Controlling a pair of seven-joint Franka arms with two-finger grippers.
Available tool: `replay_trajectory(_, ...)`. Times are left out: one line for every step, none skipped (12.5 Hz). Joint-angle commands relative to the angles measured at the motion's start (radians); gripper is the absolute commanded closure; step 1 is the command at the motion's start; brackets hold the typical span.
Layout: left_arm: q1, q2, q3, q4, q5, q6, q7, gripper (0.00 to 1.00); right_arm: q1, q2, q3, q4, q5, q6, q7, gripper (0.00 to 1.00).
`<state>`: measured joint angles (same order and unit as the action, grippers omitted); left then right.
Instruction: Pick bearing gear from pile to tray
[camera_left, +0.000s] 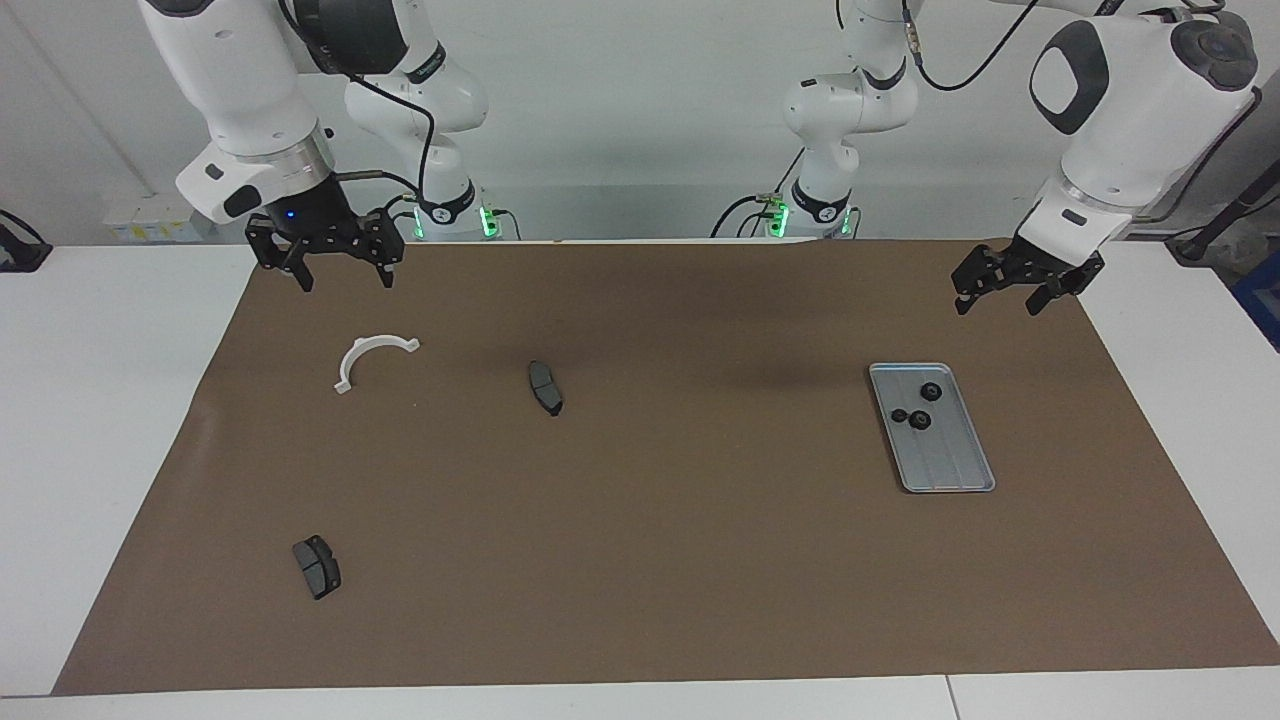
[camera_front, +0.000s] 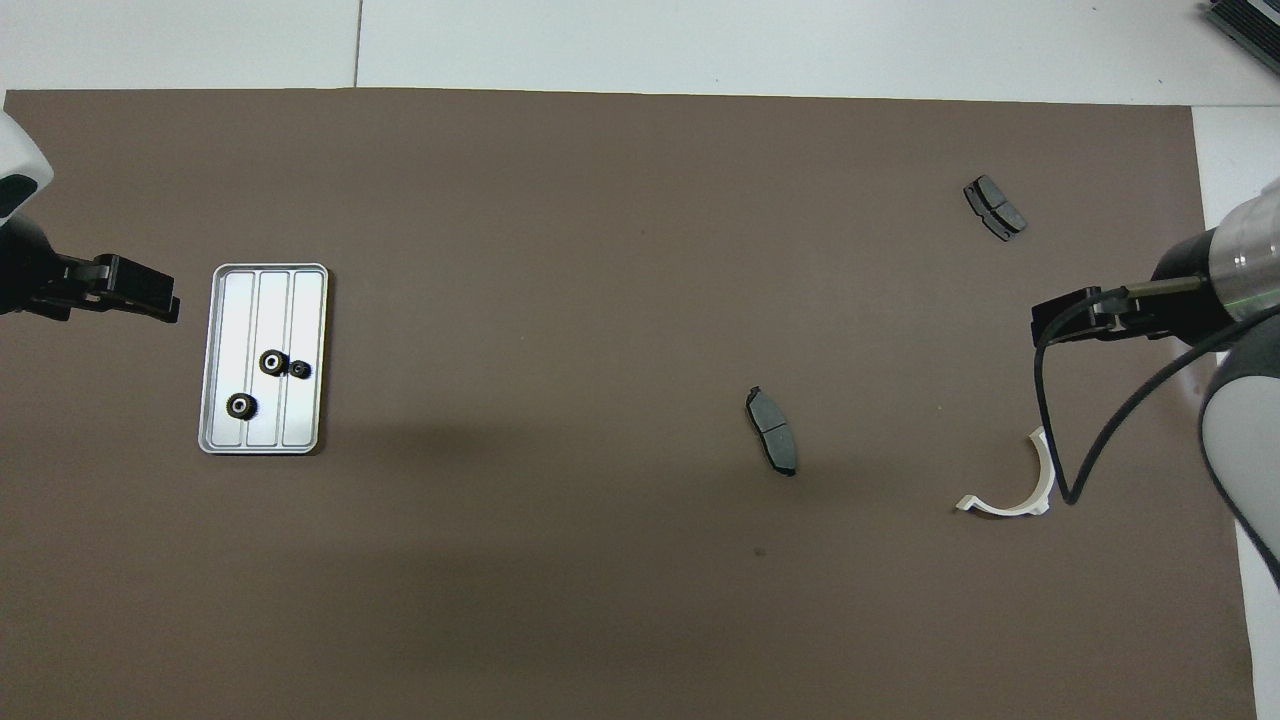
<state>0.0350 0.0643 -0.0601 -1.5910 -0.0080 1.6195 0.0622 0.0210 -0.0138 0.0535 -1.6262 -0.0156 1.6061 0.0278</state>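
both arms hang raised, left end effector (camera_left: 1028, 283) and right end effector (camera_left: 328, 262) spread, grasping nothing.

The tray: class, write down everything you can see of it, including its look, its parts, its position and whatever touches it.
The tray is a small, flat, silver-grey rectangle that looks like metal, with rounded corners, a low raised rim and lengthwise ridges dividing it into three lanes. It lies flat on the brown mat toward the left arm's end of the table. Three small black round gears rest inside, all in the half nearer the robots. No hand touches it.
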Motion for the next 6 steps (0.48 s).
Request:
replay_trajectory(0.003, -0.027, -0.003, -0.020, 0.022, -0.017, -0.012, 0.00, -0.009, -0.025, 0.003, -0.027, 0.020, 0.011, -0.029, 0.00)
replay_trajectory(0.003, -0.029, -0.003, -0.021, 0.022, -0.017, -0.012, 0.00, -0.009, -0.025, 0.003, -0.027, 0.020, 0.011, -0.029, 0.00)
replay_trajectory(0.003, -0.029, -0.003, -0.021, 0.022, -0.017, -0.012, 0.00, -0.007, -0.025, 0.003, -0.027, 0.020, 0.011, -0.029, 0.00)
replay_trajectory(0.003, -0.029, -0.003, -0.021, 0.026, -0.017, -0.012, 0.00, -0.009, -0.025, 0.003, -0.027, 0.020, 0.011, -0.029, 0.00)
replay_trajectory(0.003, -0.029, -0.003, -0.021, 0.026, -0.017, -0.012, 0.00, -0.009, -0.025, 0.003, -0.029, 0.020, 0.012, -0.029, 0.00)
replay_trajectory(0.003, -0.029, -0.003, -0.021, 0.026, -0.015, -0.012, 0.00, -0.009, -0.025, 0.003, -0.027, 0.020, 0.011, -0.029, 0.00)
